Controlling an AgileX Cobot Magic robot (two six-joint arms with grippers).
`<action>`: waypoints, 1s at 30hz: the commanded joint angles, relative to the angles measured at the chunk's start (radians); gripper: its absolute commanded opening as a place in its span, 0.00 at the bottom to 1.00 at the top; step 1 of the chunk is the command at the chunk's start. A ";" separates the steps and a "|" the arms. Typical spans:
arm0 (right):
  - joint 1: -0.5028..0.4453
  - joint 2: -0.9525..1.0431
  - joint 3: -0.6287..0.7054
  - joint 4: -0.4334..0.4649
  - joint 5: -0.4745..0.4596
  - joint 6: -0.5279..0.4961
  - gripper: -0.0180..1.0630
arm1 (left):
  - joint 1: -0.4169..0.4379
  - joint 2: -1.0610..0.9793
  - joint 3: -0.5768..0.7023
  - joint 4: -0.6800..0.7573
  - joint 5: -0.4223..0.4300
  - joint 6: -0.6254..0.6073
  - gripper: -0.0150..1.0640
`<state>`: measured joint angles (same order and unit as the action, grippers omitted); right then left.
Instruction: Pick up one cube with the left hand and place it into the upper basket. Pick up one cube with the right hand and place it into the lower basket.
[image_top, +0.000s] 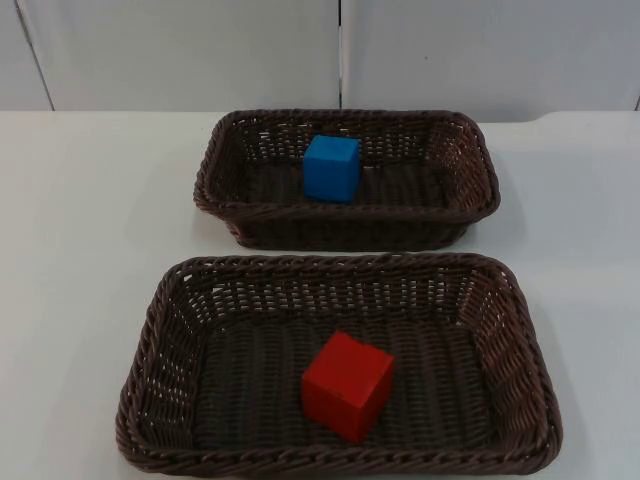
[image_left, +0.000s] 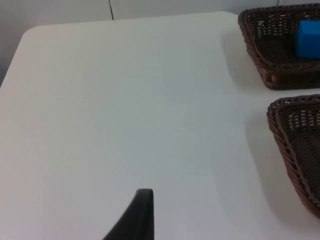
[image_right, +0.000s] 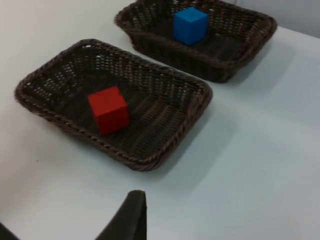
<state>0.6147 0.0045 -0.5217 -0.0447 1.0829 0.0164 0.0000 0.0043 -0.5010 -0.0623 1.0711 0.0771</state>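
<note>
The blue cube sits in the upper basket toward the tabletop's far edge, the red cube in the lower basket at the near edge. Both look delivered. Both arms wait off to the sides, and I cannot tell their jaws' state.

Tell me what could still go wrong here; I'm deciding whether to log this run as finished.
Little is left to fail: the blue cube lies in the upper basket and the red cube in the lower basket.
1. The red cube sits turned, near the lower basket's front rim; a bump to the basket could shift it.
2. The right end effector hangs over the table beside the lower basket, so a careless move might nudge the rim.
</note>
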 joint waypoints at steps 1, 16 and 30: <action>-0.033 -0.005 0.006 -0.003 -0.005 0.003 0.99 | 0.002 -0.004 0.004 0.002 0.003 -0.005 0.99; -0.261 -0.005 0.006 -0.003 -0.005 0.003 0.99 | 0.002 -0.004 0.004 0.002 0.003 -0.005 0.99; -0.454 -0.005 0.006 -0.003 -0.005 -0.004 0.99 | 0.002 -0.004 0.004 0.002 0.003 -0.005 0.99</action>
<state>0.1726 0.0045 -0.5217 -0.0471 1.0829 0.0164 0.0000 0.0043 -0.5010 -0.0623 1.0711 0.0771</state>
